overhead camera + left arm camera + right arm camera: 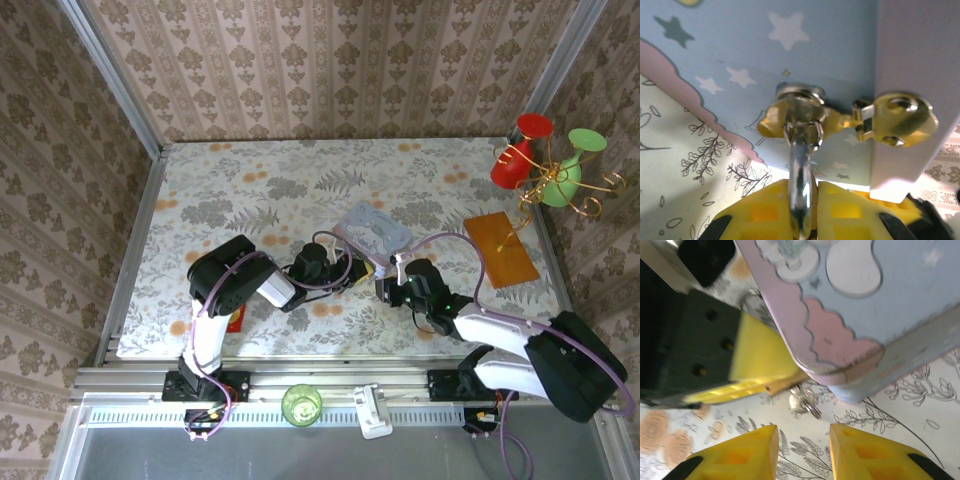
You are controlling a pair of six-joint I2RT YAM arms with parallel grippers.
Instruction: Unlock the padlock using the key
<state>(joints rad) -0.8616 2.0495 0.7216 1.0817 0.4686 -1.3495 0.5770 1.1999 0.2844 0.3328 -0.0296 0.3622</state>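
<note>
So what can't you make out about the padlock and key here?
- Left wrist view: the silver piece pinched in the left gripper is cut off by the bottom edge; padlock or key, unclear.
- Right wrist view: the small metal bit by the corner of the tin is blurred.
- Top view: padlock and key too small to pick out.

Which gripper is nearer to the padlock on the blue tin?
Left. The left gripper has its jaws shut on the padlock, at the clasp of the blue tin. The right gripper is apart, jaws open, off the tin's corner.

Pale blue tin (730,45) — white stars, pink scalloped border — yellow left tool (802,200).
</note>
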